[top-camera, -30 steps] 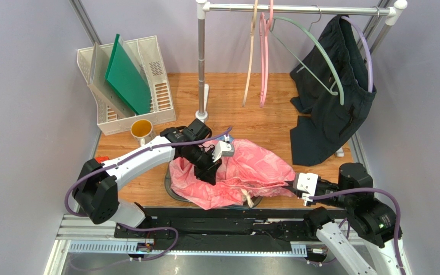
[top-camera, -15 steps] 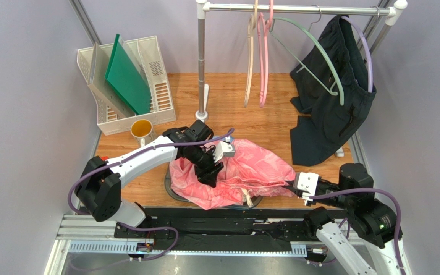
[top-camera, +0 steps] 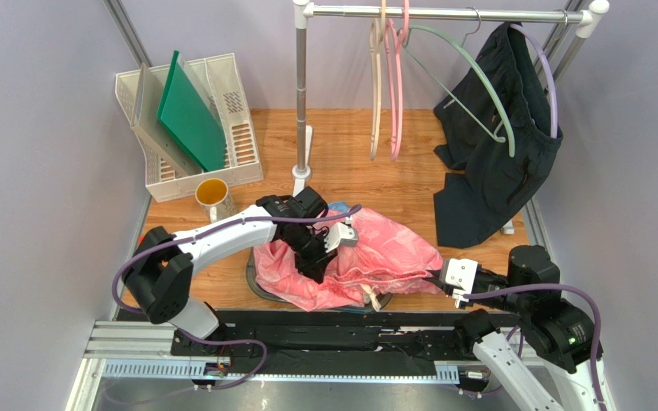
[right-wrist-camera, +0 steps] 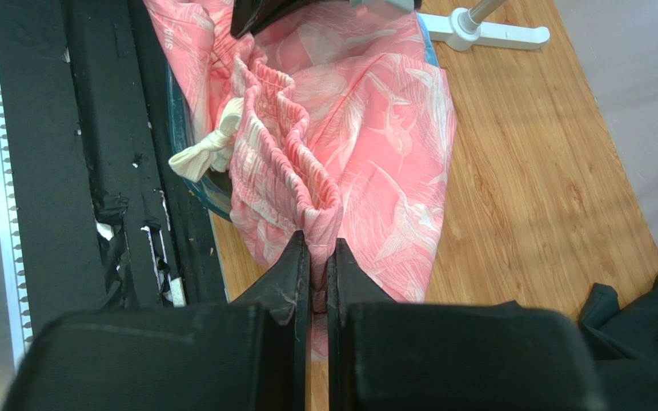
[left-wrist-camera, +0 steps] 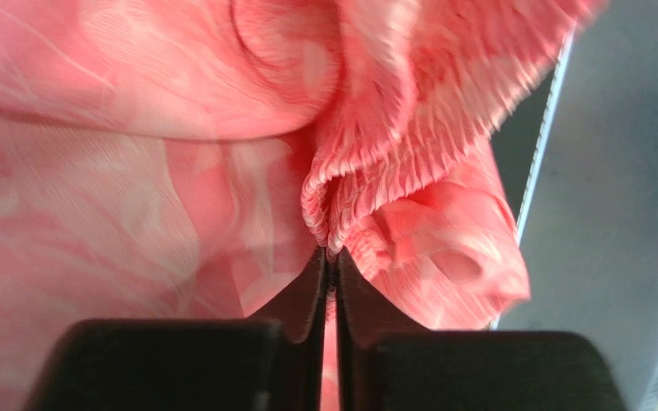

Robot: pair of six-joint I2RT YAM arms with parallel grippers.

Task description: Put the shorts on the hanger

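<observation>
Shorts (top-camera: 384, 253) lie heaped over a basket on a table (top-camera: 350, 163), their right end held up; left claw (left-wrist-camera: 331, 257) pinches a ruffled fold shut, right claw (right-wrist-camera: 317, 257) is clamped on their waistband.

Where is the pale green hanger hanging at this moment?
In the top view, the green hanger hangs from the metal rail at the back right, between the pink hanger and the dark garment.

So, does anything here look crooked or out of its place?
The hanger hangs askew on the rail, tilted against the dark garment, which droops lopsided from a lilac hanger down toward the table. The shorts are a crumpled heap.
</observation>
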